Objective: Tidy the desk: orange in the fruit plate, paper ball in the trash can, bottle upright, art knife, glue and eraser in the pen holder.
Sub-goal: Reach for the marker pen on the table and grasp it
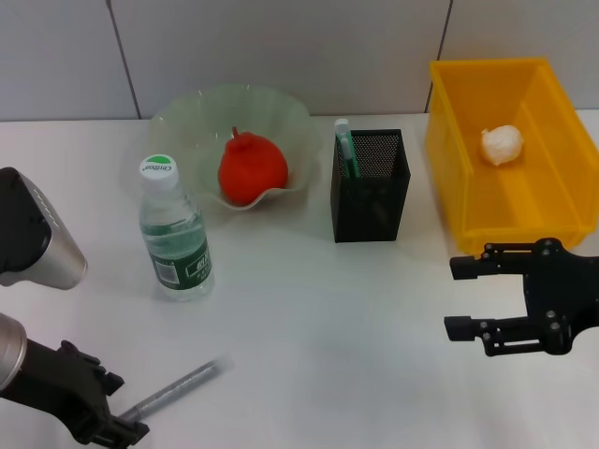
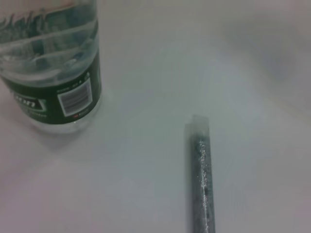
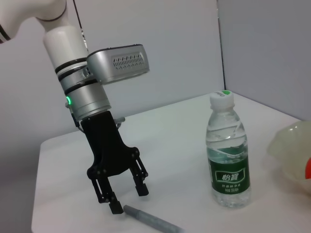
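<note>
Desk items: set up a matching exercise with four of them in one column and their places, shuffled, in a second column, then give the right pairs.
Things:
1. paper ball
2. orange
3. bottle
4. grey stick

Places:
A. lying on the table by the left tool
B. in the green plate
C. standing upright on the table
D. in the yellow bin

Pairs: 1-D, 2-B, 3-C, 4-A
</note>
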Motion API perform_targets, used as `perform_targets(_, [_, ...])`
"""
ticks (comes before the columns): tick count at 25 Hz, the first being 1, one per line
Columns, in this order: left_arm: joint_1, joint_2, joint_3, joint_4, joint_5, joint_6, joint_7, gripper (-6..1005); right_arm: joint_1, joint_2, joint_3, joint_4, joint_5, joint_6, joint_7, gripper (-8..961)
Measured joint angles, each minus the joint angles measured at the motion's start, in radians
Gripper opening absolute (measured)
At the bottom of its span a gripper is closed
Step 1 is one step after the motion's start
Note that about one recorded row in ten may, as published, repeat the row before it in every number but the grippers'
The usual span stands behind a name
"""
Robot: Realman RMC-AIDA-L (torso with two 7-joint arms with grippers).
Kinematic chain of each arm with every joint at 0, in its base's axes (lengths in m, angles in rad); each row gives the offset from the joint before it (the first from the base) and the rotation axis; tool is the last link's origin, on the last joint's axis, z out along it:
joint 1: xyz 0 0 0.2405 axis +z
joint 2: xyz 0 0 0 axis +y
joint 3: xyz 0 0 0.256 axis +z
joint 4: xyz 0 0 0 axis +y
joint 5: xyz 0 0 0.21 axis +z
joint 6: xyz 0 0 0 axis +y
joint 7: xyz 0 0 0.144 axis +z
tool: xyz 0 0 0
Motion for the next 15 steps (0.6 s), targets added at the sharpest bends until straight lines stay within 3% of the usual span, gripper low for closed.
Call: perform_targets(15, [0.037, 0.0, 0.023, -0.021, -0.032, -0.061, 0.058, 535, 0.002, -0.001, -0.004, 0.012, 0.0, 0.0, 0.001, 753])
